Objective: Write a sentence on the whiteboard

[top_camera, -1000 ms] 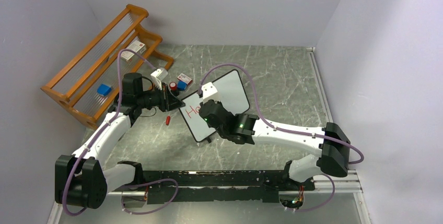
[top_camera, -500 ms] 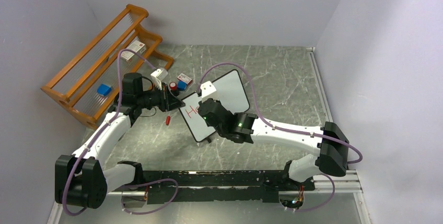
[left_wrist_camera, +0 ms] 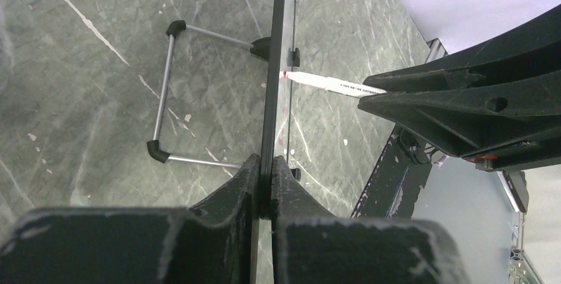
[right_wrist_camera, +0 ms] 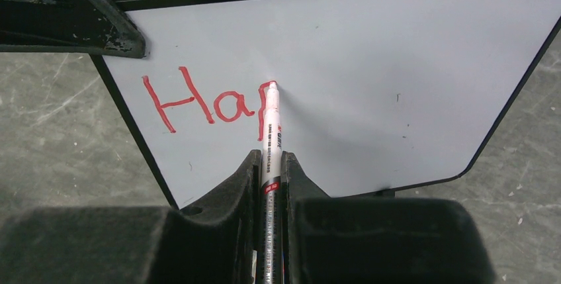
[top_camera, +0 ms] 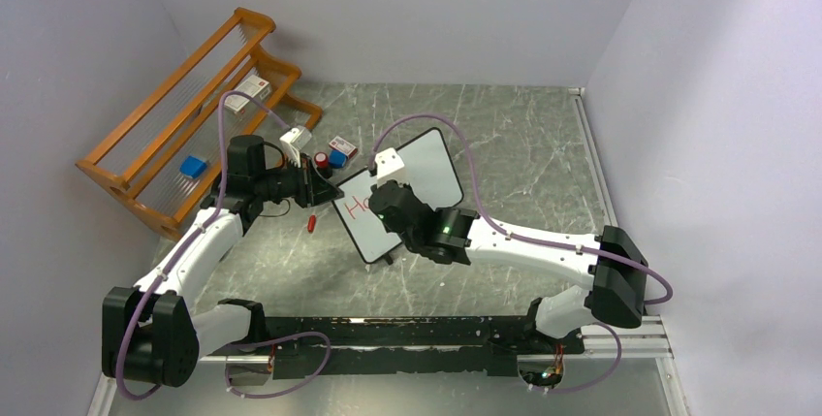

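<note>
the whiteboard (top_camera: 426, 169) stands propped up near the middle of the grey-green marbled table (top_camera: 523, 135), and the left gripper (left_wrist_camera: 264, 165) is pinched tight on the thin black frame at its left edge. the right gripper (right_wrist_camera: 270, 165) is clamped on a white marker (right_wrist_camera: 270, 135), whose red tip touches the board's face at the top of a part-drawn stroke. that stroke is part of the red lettering (right_wrist_camera: 198, 102), which reads "hap".
</note>
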